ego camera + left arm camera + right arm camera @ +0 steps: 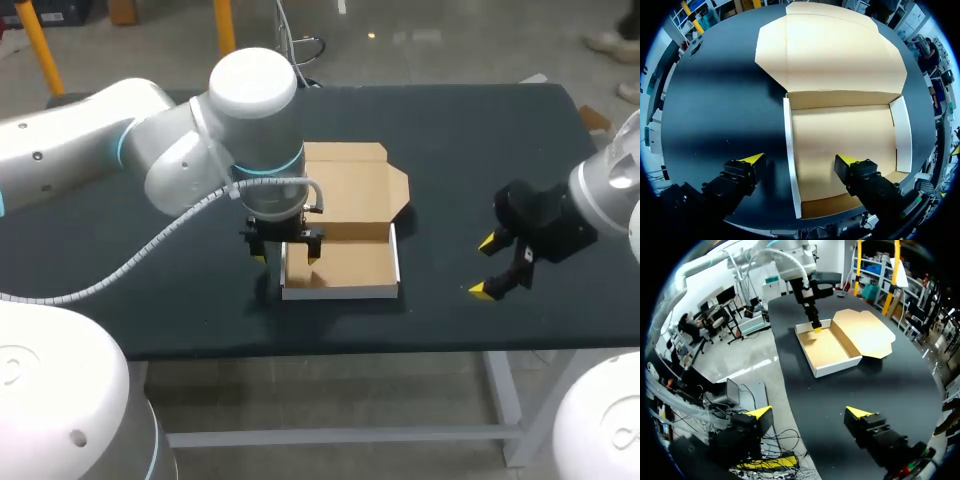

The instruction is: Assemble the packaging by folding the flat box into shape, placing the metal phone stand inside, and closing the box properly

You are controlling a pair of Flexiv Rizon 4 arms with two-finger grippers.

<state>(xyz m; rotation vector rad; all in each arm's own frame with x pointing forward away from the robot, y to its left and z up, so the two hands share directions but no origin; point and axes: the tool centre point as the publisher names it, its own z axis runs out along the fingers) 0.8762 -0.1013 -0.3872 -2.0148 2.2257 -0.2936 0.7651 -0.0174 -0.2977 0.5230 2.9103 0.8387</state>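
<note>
your left gripper hangs low over the box, fingers spread wide and holding nothing. in the left wrist view the gripper straddles one white side wall of the tray: one finger stands outside it over the bare table, the other inside over the brown floor. neither finger seems to touch the wall, so it is not gripped.

the box is partly formed. ahead of the left gripper the tray's walls stand up on all sides, as far as you can see, and the lid lies flat and open beyond the far wall, its side flaps unfolded. the tray holds nothing.

your right gripper hovers well apart from the box, off toward the table's edge. its fingers are spread too, with nothing between them. from the right wrist view the box sits far ahead of that gripper, with the left arm standing over the tray's far end.

a small dark object, likely the phone stand, lies on the table near its far left edge.

by my reckoning the folding is mostly done. left to do: place the stand inside, fold the lid's flaps, and shut the lid.
</note>
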